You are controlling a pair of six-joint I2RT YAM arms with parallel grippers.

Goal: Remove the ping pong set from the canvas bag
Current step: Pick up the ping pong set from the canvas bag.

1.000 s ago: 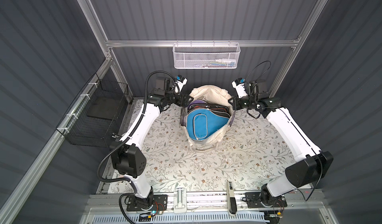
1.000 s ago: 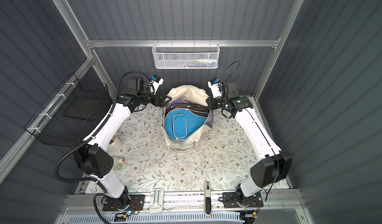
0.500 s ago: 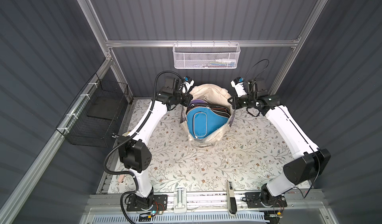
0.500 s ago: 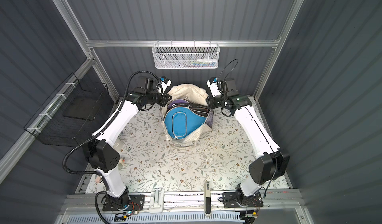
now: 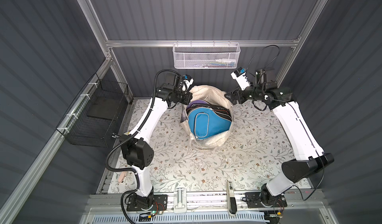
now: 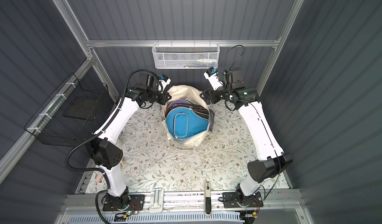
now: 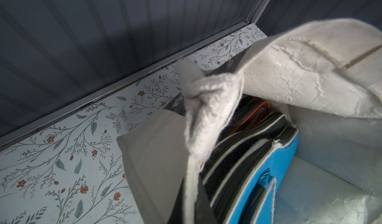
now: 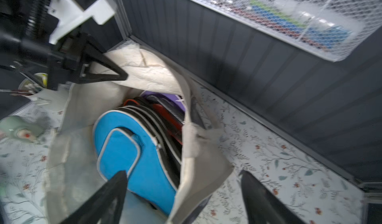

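Nothing out yet: ping pong set (image 5: pixel 206 123) inside canvas bag (image 5: pixel 208 92), centre frame (left fingers (image 8: pixel 107 72) clamp rim, right fingers (image 8: pixel 107 194) apart).

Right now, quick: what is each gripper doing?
Left gripper: closed, pinching the bag by its rim.
Right gripper: open, gripping nothing, at the bag's opposite edge.

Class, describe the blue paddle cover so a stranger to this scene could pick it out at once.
On the floral tabletop, near the back wall, stands an open cream canvas bag. Topmost inside lies the blue paddle cover; unlike the black covers and purple cover behind it, it is bright blue with a pale-piped oval pocket.
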